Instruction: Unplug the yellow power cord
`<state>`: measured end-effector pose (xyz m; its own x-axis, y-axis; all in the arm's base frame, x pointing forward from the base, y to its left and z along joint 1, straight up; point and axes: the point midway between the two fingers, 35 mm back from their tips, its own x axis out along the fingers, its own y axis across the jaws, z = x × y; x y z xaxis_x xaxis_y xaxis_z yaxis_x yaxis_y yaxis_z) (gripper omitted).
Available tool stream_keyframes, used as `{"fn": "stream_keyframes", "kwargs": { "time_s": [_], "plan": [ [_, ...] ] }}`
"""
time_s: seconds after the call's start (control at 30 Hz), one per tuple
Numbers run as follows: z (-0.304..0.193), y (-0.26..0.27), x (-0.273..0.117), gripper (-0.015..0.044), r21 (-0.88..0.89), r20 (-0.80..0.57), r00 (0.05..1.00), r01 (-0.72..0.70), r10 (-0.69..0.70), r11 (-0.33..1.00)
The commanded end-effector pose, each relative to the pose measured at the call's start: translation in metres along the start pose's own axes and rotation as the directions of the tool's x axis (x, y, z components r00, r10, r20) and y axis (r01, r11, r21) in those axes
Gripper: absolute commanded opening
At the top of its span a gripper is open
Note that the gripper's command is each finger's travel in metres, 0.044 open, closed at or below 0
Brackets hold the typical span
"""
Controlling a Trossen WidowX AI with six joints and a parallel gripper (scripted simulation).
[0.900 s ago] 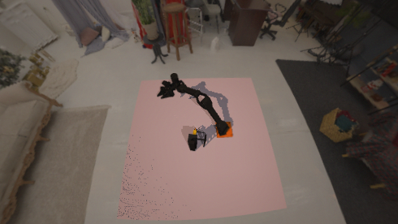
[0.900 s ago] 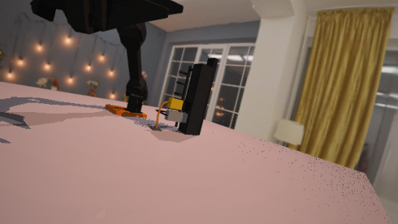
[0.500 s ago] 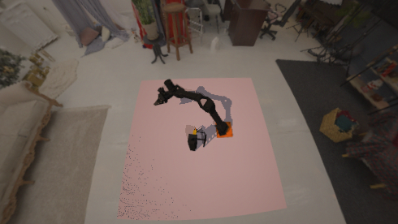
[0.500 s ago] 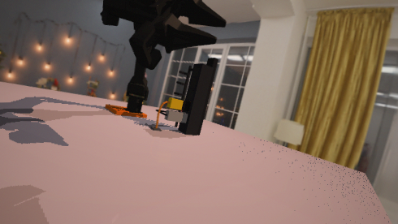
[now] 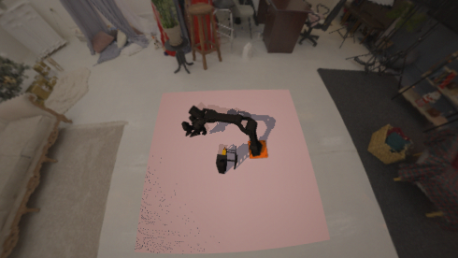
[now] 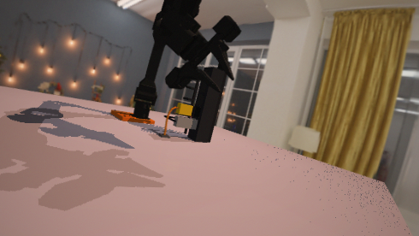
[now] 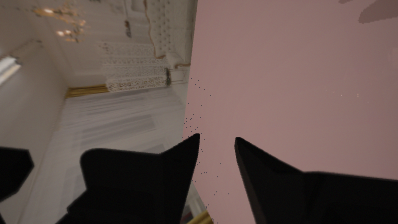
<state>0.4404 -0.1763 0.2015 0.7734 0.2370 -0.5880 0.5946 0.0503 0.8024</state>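
Black gripper (image 5: 193, 133) hangs left over pink table (image 5: 187, 224), fingers partly closed, narrow gap, nothing between them. Right of it, well apart: black power strip (image 5: 221, 163), upright, yellow plug (image 6: 185, 109) seated in it, orange cord (image 6: 168, 121) trailing down.
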Motion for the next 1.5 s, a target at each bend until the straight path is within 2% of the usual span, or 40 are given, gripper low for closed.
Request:
{"fn": "stream_keyframes", "kwargs": {
  "time_s": [0.0, 0.17, 0.33, 0.4, 1.47],
  "plan": [
    [-0.039, -0.035, -0.008, 0.0160, 0.172, 0.020, 0.980, 0.190, -0.196, 0.967],
    [-0.092, -0.093, -0.036, 0.0160, 0.369, 0.043, 0.875, 0.435, -0.482, 0.822],
    [-0.137, -0.151, -0.084, 0.0160, 0.506, 0.088, 0.680, 0.599, -0.728, 0.621],
    [-0.146, -0.166, -0.099, 0.0160, 0.533, 0.106, 0.618, 0.626, -0.779, 0.569],
    [-0.176, -0.158, -0.084, 0.0160, 0.536, 0.106, 0.611, 0.629, -0.785, 0.562]
  ]
}}
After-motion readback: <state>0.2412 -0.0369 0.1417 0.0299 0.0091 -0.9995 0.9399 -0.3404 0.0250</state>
